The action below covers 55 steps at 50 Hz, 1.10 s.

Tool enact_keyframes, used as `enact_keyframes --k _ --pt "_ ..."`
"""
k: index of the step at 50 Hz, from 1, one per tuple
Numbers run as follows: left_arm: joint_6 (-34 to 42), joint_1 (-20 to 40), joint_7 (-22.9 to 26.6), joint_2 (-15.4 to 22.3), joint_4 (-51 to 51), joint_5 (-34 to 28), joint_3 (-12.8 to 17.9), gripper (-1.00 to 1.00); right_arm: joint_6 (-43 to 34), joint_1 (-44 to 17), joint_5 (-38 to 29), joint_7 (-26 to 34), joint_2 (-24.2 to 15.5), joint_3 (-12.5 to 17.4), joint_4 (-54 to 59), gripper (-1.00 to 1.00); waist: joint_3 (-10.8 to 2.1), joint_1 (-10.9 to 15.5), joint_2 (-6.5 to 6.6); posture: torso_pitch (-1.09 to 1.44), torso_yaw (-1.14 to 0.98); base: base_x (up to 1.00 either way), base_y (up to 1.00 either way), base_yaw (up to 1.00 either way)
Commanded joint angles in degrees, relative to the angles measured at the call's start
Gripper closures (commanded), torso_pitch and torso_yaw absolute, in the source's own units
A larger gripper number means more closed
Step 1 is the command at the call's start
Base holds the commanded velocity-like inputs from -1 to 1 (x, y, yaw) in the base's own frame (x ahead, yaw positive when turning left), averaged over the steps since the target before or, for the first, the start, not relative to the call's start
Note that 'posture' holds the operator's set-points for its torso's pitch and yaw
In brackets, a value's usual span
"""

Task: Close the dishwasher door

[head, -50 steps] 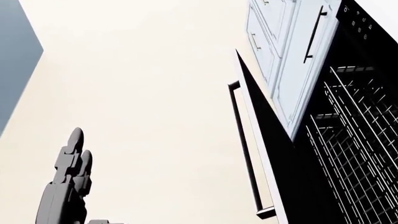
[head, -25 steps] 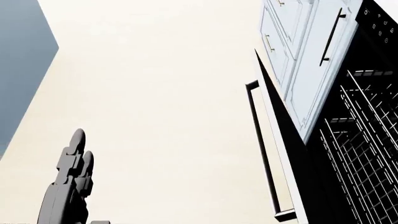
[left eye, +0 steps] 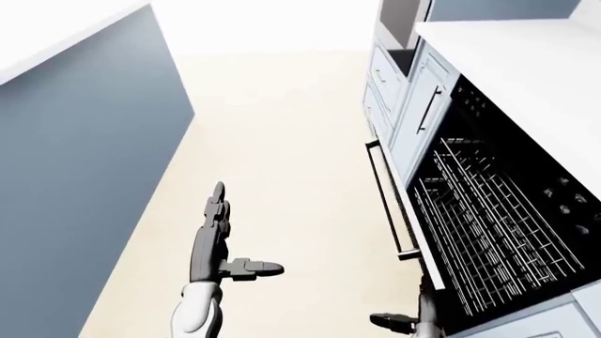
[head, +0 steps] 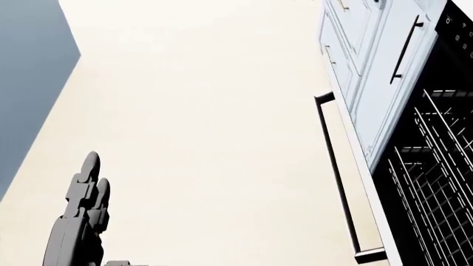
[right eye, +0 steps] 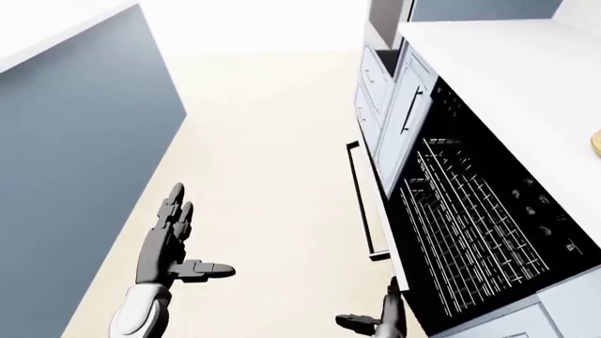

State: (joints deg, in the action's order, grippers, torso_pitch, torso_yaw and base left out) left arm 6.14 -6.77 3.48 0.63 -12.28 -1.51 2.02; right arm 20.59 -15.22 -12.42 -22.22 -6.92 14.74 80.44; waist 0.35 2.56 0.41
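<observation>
The dishwasher stands open at the right of the left-eye view, with its black interior and wire racks [left eye: 488, 218] showing. Its door [left eye: 406, 211] hangs down and is seen edge-on, a long dark handle bar [left eye: 387, 204] running along its outer face. The bar also shows in the head view [head: 336, 177]. My left hand [left eye: 239, 236] is open over the floor, fingers straight and thumb out, well left of the door. At the bottom edge my right hand [left eye: 402, 310] is open, just below the near end of the door and touching it.
A blue-grey island wall [left eye: 84, 176] runs down the left side. Pale blue cabinets and drawers [left eye: 385, 77] adjoin the dishwasher, under a white countertop [left eye: 526, 63]. Beige floor [left eye: 282, 141] forms an aisle between them. A yellow object [right eye: 595, 144] shows at the counter's right edge.
In the head view the door, handle and cabinets have slid to the right while my left hand stays put, so the camera has moved. The door has swung further up toward closed.
</observation>
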Motion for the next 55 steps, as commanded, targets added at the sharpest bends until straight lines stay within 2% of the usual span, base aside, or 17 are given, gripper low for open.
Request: enact_keyframes --k 1,16,39,55 --pt "-1.71 0.79 -0.08 0.12 -2.47 0.08 0.06 -1.0 0.38 0.3 3.93 -4.98 -3.27 2.59 -1.06 -1.0 -0.79 -0.73 -0.55 0.0 0.0 0.0 0.0 0.0" --pt "-1.47 0.56 -0.05 0.1 -3.06 0.07 0.01 -1.0 3.22 2.75 6.21 -7.39 -5.52 2.95 -1.14 -1.0 -0.84 -0.54 -0.9 0.0 0.0 0.0 0.0 0.0" --pt "-1.7 0.56 -0.03 0.09 -2.75 0.06 0.01 -1.0 3.98 5.31 9.62 -10.77 -9.78 1.77 -1.38 -1.0 -0.22 -0.97 -0.82 0.0 0.0 0.0 0.0 0.0" --pt "-2.04 0.0 -0.17 -0.06 -2.91 -0.34 -0.73 -1.0 4.46 6.35 12.86 -9.87 -14.15 1.65 -1.86 -1.0 0.13 -1.42 -0.54 0.0 0.0 0.0 0.0 0.0"
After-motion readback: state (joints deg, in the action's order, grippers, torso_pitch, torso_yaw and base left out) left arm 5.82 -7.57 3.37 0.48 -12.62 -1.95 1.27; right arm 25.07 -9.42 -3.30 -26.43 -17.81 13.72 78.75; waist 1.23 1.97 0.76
